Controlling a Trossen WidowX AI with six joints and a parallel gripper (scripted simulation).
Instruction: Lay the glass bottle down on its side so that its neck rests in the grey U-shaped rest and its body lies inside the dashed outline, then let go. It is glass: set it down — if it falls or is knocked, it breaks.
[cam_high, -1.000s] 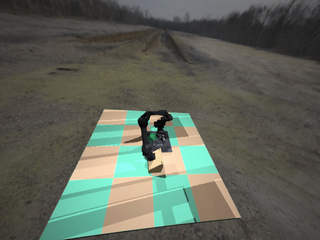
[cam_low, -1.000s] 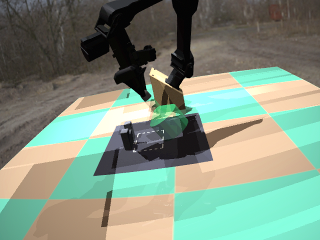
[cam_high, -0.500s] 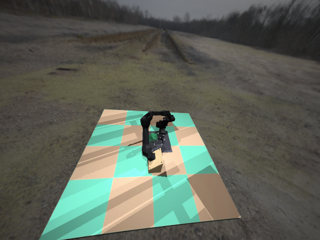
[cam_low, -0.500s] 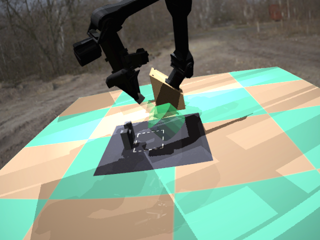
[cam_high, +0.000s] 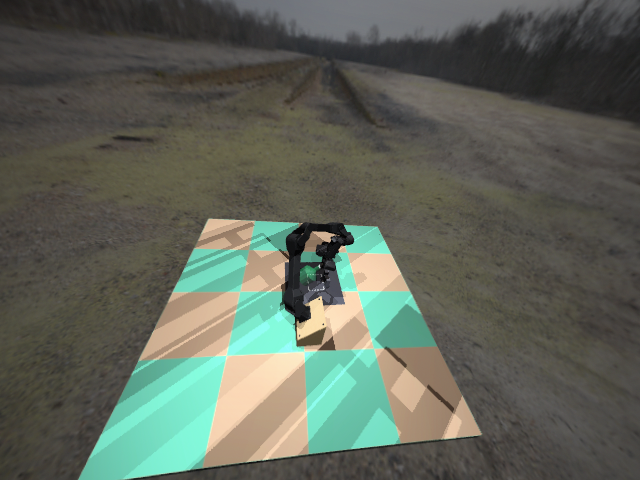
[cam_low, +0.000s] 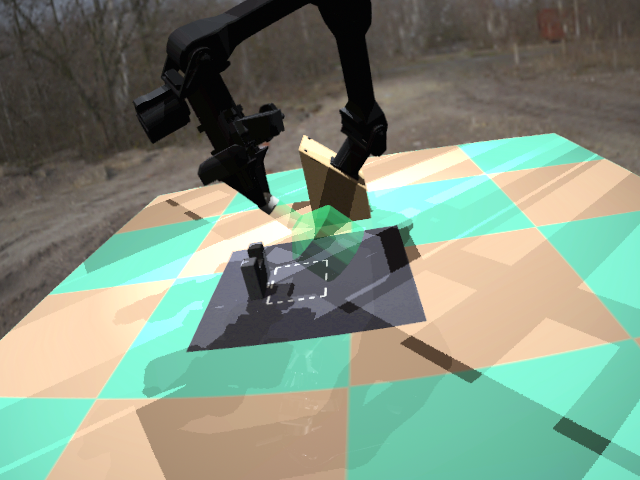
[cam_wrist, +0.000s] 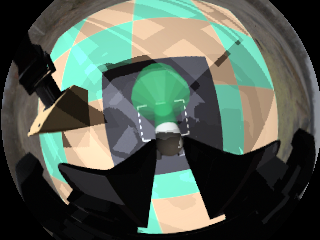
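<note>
Arm (cam_high: 294, 268) (cam_low: 356, 67): black, arched high, forearm slanting down over the dark mat (cam_high: 333, 294) (cam_low: 372, 304) (cam_wrist: 117, 85); tool (cam_high: 326, 276) (cam_low: 271, 204) (cam_wrist: 168, 142): clamped on the bottle's neck end; green glass bottle (cam_high: 308, 274) (cam_low: 328, 240) (cam_wrist: 160, 92): tilted, body lower than neck, near the dashed outline (cam_high: 316, 288) (cam_low: 326, 279) (cam_wrist: 140, 125); exterior view only: both uprights of the grey U-shaped rest (cam_low: 253, 279), one partly behind the other; wrist view only: both fingers, one each side of the neck

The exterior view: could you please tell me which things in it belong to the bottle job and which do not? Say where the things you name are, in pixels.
Part of the job:
- green glass bottle (cam_high: 309, 274) (cam_low: 328, 240) (cam_wrist: 160, 92)
- claw (cam_high: 325, 279) (cam_low: 271, 204) (cam_wrist: 168, 142)
- grey U-shaped rest (cam_low: 254, 277)
- dashed outline (cam_low: 326, 279) (cam_wrist: 140, 124)

No evident part:
- patchwork tabletop (cam_high: 266, 382) (cam_low: 496, 268) (cam_wrist: 172, 215)
- red shape in the background (cam_low: 551, 24)
</note>
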